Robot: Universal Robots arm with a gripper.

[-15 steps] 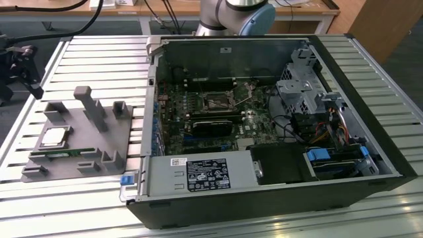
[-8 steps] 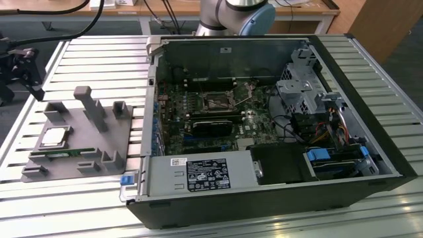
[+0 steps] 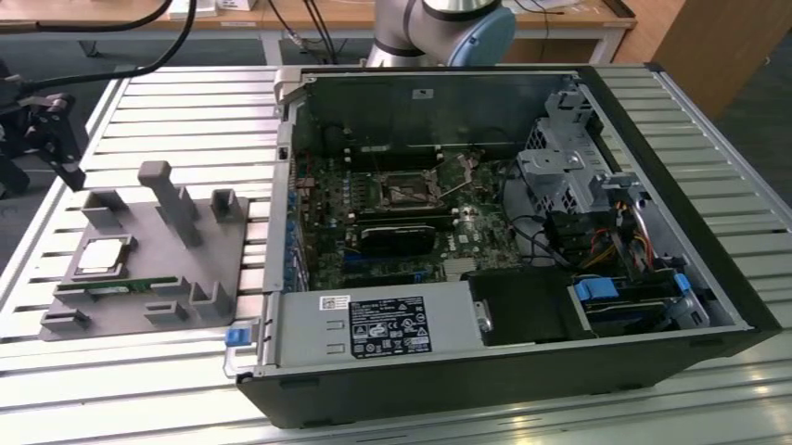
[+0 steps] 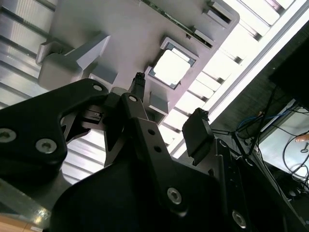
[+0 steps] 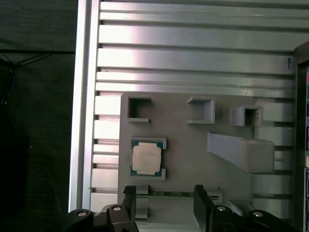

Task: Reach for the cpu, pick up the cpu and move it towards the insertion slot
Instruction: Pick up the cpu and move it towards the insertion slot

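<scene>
First wrist view: my fingers hang spread and empty over the grey holder near the counter edge. The cpu lies flat in its recess just beyond the fingertips, nearer one finger, not yet between them.

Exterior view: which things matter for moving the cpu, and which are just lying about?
Job in hand: cpu; insertion slot; gripper, open above the cpu.
Lying about: memory stick; grey holder; power supply.
</scene>
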